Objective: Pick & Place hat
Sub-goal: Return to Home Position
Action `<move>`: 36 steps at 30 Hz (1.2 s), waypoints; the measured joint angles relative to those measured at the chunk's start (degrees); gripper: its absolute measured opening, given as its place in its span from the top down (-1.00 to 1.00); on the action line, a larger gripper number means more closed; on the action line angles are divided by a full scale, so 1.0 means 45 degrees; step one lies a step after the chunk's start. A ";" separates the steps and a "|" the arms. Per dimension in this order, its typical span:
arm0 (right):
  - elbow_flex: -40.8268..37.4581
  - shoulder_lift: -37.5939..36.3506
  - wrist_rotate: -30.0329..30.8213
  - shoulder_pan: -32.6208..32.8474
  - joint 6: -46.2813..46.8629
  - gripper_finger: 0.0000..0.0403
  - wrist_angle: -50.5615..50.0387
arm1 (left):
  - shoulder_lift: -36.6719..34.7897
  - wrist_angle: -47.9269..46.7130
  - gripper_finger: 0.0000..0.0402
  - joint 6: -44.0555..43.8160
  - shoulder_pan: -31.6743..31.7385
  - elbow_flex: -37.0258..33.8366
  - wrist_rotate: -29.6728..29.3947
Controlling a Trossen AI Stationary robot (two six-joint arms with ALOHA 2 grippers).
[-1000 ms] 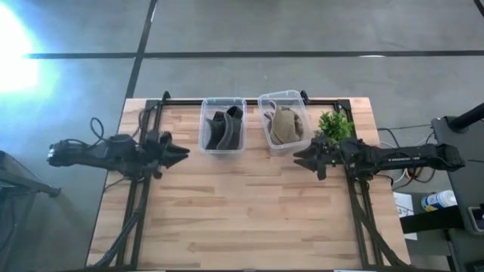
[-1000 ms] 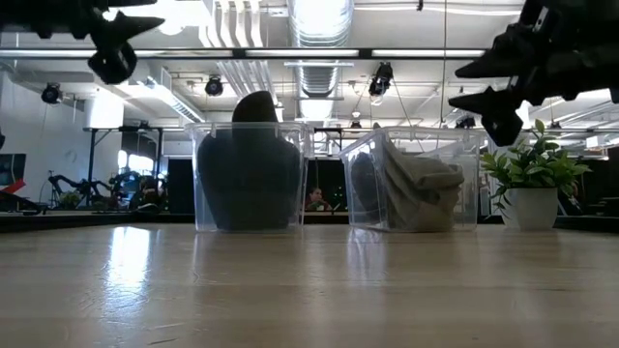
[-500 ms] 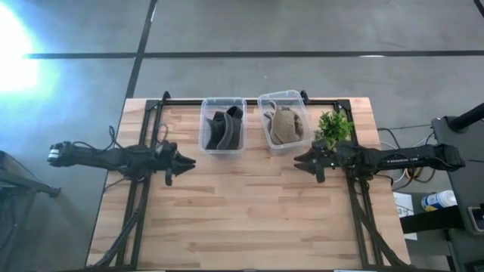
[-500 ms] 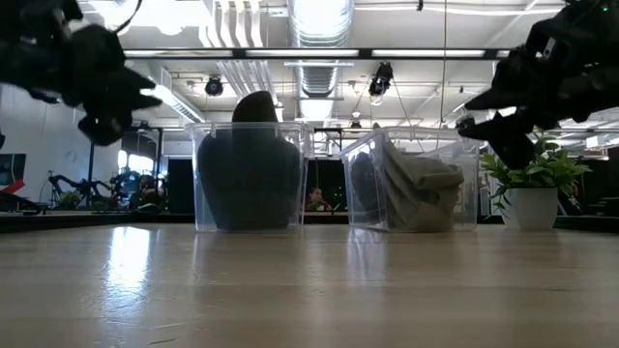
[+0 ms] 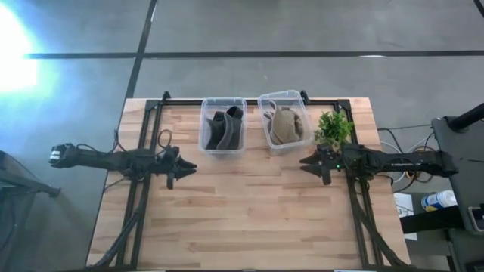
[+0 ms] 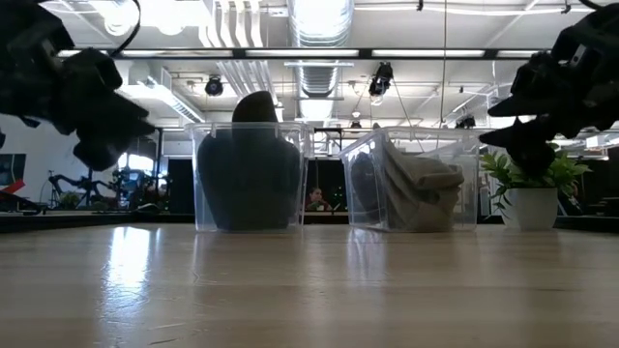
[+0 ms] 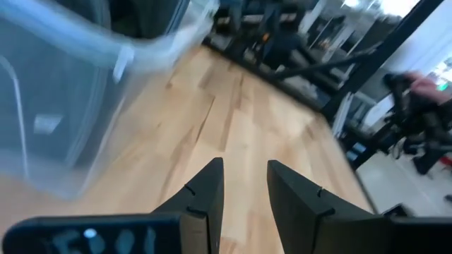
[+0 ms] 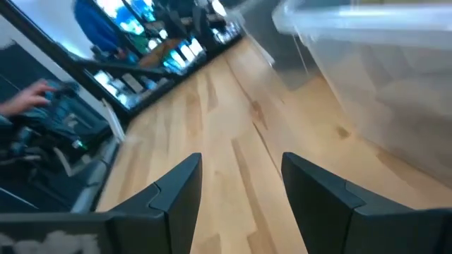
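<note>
Upper centre, black caps (image 5: 224, 127) fill the left bin (image 5: 203, 121), the brown cap (image 5: 286, 125) the right bin (image 5: 264, 113). Left gripper (image 5: 184, 165) slightly parted, right gripper (image 5: 305, 161) wider, both empty over the table (image 5: 249, 215); a plant (image 5: 333, 126) stands just beside the right one

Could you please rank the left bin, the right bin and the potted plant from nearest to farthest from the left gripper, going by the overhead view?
1. Left transparent bin: just beyond the left gripper, at the table's far side, holding black caps.
2. Right transparent bin: next along the far side, holding the brown cap.
3. Potted plant: toward the table's right edge.
</note>
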 joint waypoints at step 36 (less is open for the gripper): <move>0.0000 -0.3858 -0.0009 0.0967 0.0000 0.05 -0.0787 | -0.2811 0.0070 0.49 -0.0019 0.1637 -0.0047 -0.0065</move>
